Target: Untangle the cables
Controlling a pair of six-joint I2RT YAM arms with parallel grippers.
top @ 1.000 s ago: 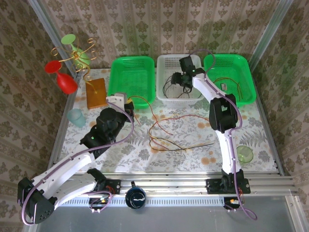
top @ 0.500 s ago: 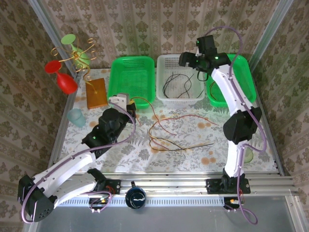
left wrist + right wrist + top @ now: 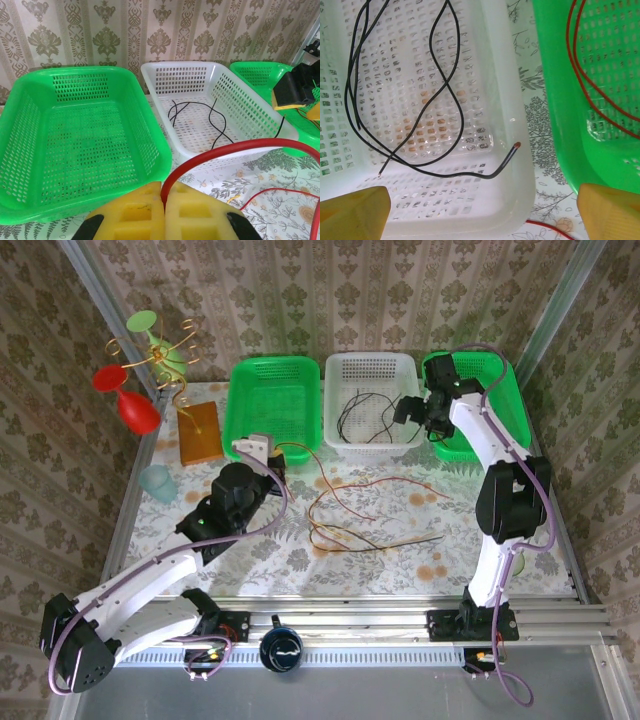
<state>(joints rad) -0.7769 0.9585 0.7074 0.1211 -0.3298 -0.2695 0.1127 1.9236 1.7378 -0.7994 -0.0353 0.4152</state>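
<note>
Loose cables [image 3: 345,512] in red-orange, olive and black lie looped on the flowered table. My left gripper [image 3: 266,450] is near the left green basket's [image 3: 272,390] front corner. Its yellow pads [image 3: 137,212] are shut on a red cable [image 3: 225,148] that arcs off to the right. A black cable [image 3: 445,90] lies coiled in the white basket [image 3: 370,368]. My right gripper [image 3: 414,416] hangs over that basket's right front corner, its fingers [image 3: 355,210] wide apart and empty. A thin red-orange cable [image 3: 582,65] lies in the right green basket [image 3: 560,100].
A wire stand with red and green glasses [image 3: 140,360] and a wooden block [image 3: 200,432] sit at the back left. A pale cup [image 3: 157,482] stands by the left rail, a green cup [image 3: 507,560] at the right. The aluminium rail [image 3: 400,618] bounds the front.
My right gripper rose out of the white basket, leaving the black cable there, then came down at its right front corner. My left gripper has crept slightly towards the baskets, still holding the red cable.
</note>
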